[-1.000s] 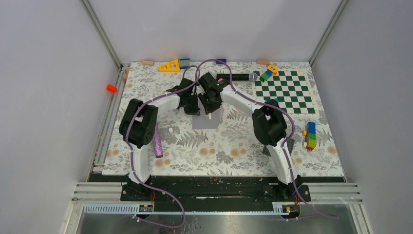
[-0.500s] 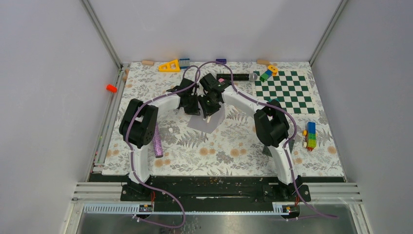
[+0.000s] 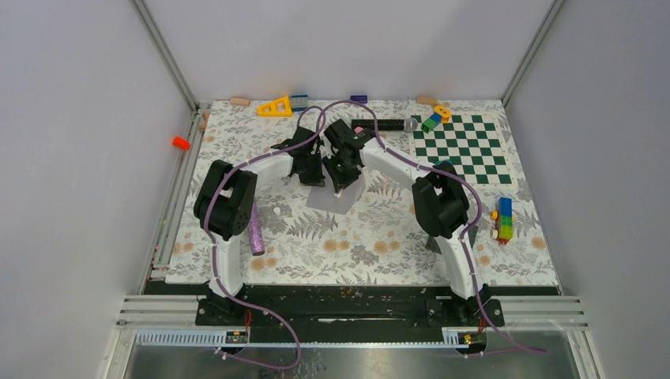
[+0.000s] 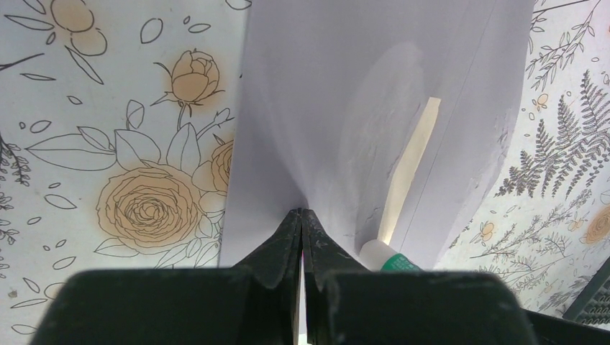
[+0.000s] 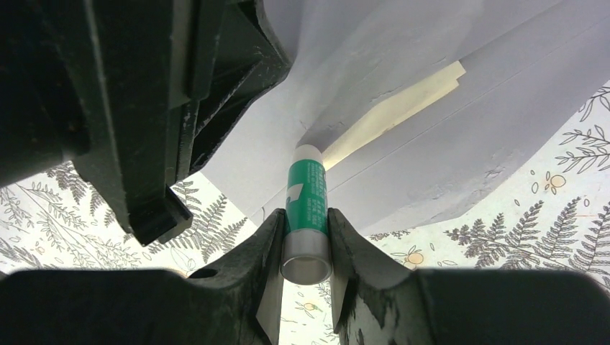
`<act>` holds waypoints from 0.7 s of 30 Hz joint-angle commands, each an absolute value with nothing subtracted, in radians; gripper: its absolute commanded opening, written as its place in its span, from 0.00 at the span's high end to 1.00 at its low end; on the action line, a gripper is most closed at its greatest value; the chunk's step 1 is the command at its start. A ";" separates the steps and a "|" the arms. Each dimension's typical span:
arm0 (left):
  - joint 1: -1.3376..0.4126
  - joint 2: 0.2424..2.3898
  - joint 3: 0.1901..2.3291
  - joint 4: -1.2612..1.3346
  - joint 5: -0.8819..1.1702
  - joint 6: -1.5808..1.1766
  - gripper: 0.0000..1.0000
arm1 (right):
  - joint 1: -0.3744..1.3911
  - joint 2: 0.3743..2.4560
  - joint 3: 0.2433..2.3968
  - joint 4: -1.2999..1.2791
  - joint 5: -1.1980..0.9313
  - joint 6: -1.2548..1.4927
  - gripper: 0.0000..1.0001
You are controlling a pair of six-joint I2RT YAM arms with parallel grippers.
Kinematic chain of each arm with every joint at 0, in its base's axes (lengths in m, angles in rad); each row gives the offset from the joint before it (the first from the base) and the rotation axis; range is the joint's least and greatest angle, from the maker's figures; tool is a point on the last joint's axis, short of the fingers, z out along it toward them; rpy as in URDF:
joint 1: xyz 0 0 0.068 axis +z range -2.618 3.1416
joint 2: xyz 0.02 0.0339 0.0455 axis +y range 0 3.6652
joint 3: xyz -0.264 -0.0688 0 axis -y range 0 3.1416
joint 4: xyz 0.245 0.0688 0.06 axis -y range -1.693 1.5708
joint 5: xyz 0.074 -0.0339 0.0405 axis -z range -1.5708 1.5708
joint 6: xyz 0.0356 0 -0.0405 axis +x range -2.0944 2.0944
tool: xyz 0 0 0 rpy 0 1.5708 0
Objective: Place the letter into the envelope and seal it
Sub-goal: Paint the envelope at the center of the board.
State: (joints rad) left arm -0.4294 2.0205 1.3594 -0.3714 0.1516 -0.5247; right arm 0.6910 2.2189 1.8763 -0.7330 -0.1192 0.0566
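The light grey envelope [image 3: 338, 200] is at the table's middle, one edge raised. My left gripper [image 4: 302, 215] is shut at the envelope's [image 4: 345, 93] back left part; from above it [image 3: 317, 178] sits at the envelope's far left. A tan strip of the letter [image 4: 415, 162] shows in the envelope's opening, and also in the right wrist view [image 5: 394, 109]. My right gripper [image 5: 306, 231] is shut on a green-and-white glue stick [image 5: 307, 205], whose white tip touches the envelope [image 5: 446, 144] beside the letter strip. The glue stick [image 4: 385, 255] also shows in the left wrist view. The right gripper [image 3: 340, 184] is close beside the left one.
A pink glittery cylinder [image 3: 256, 227] lies by the left arm. The green-and-white checkerboard [image 3: 462, 150] is at the back right, coloured bricks [image 3: 503, 219] at the right. A yellow triangle [image 3: 275, 106] and a microphone [image 3: 387, 125] lie at the back.
The envelope has tilted and shifted slightly toward the grippers. The right gripper with the glue stick has moved a little to the front. The left gripper stays put.
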 commanded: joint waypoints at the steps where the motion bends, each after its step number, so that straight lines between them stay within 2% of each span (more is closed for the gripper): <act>1: -0.448 2.056 1.337 -0.425 0.095 -0.500 1.00 | 0.700 2.215 1.923 -0.745 -0.070 0.019 1.00; 14: -0.460 2.056 1.335 -0.422 0.088 -0.490 1.00 | 0.701 2.223 1.946 -0.657 -0.021 0.057 1.00; 21: -0.460 2.056 1.335 -0.422 0.090 -0.491 1.00 | 0.697 2.256 1.994 -0.665 -0.107 0.095 1.00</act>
State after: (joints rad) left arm -0.4400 2.0197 1.3594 -0.3672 0.1326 -0.5179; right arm 0.6910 2.2299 1.9034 -0.6979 -0.0673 0.0715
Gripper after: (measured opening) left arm 0.006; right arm 0.310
